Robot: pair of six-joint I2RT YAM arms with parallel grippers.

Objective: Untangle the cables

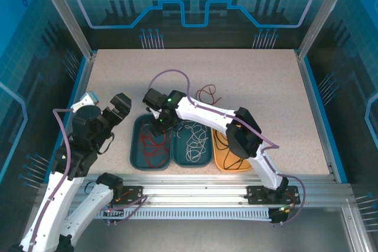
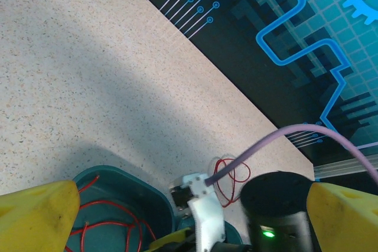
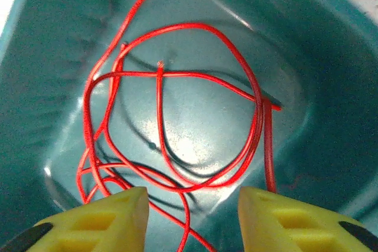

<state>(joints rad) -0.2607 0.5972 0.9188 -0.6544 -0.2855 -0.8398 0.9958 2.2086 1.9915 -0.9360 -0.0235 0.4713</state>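
red cables (image 3: 177, 78) looped, no single axis, held in left teal tray (image 1: 136, 156) | white cables (image 1: 195, 140) in middle teal tray (image 1: 190, 163) | black cables (image 1: 222, 144) in orange tray (image 1: 219, 165) | right tool (image 3: 192, 205) released above red cables | left tool (image 1: 122, 105) released

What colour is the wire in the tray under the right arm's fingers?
Red. The wire shows best in the right wrist view.

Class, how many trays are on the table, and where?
3. The left teal tray holds red cables, the middle teal tray holds white cables, and the orange tray on the right is partly hidden by the right arm.
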